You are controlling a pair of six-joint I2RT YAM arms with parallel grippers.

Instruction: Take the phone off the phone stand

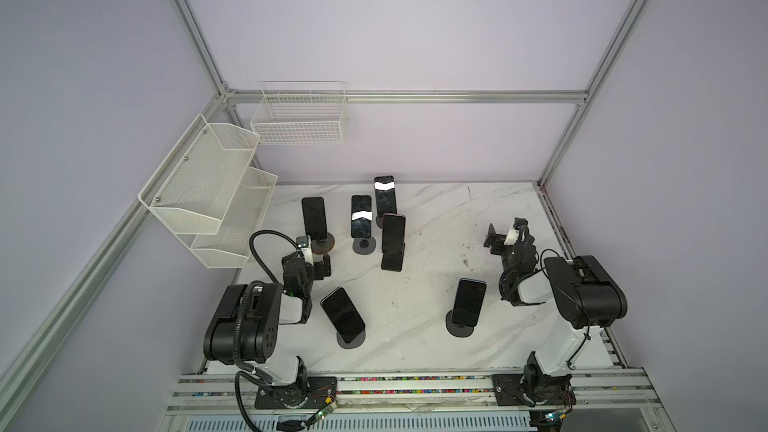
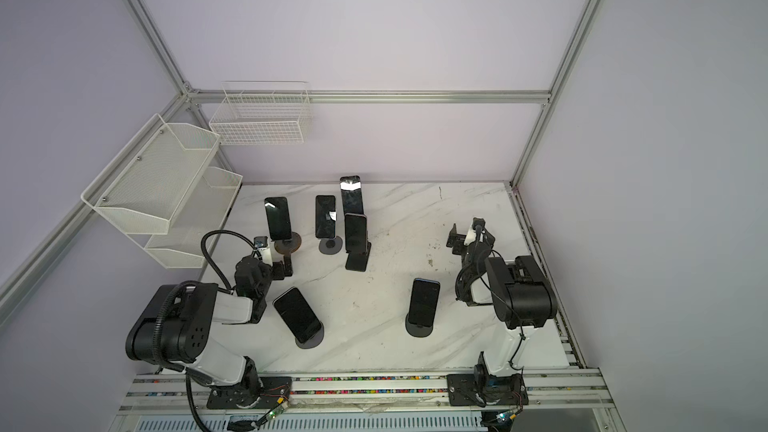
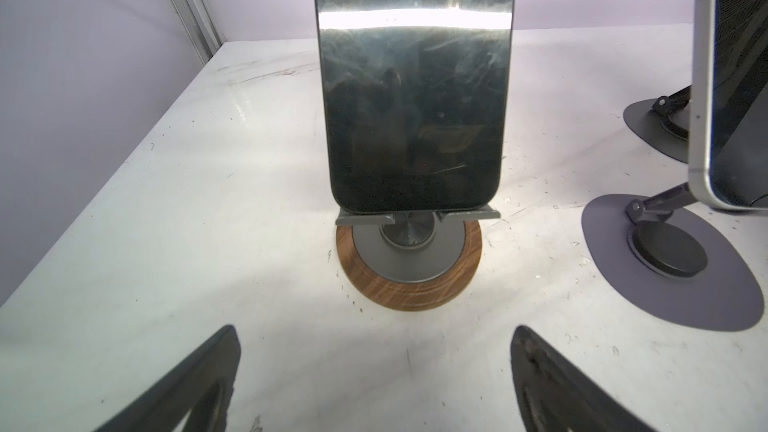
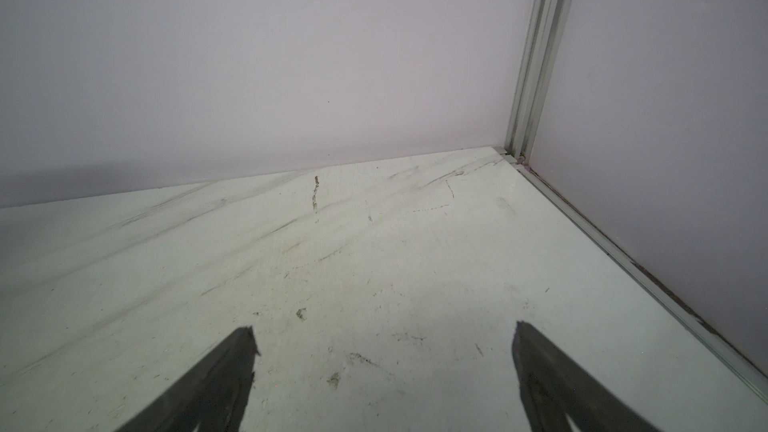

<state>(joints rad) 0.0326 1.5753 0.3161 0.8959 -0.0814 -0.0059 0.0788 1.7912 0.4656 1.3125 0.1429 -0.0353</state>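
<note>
Several dark phones stand on stands on the white marble table. In the left wrist view, one phone leans upright on a phone stand with a round wood-rimmed base. My left gripper is open just in front of that base, touching nothing. Both top views show the same phone, its stand and my left gripper at the table's left. My right gripper hangs open and empty over bare table at the far right.
Other phones on dark stands crowd the middle. A silver-edged phone and a grey disc base stand close beside the wood stand. A white mesh rack and a wire basket hang on the walls.
</note>
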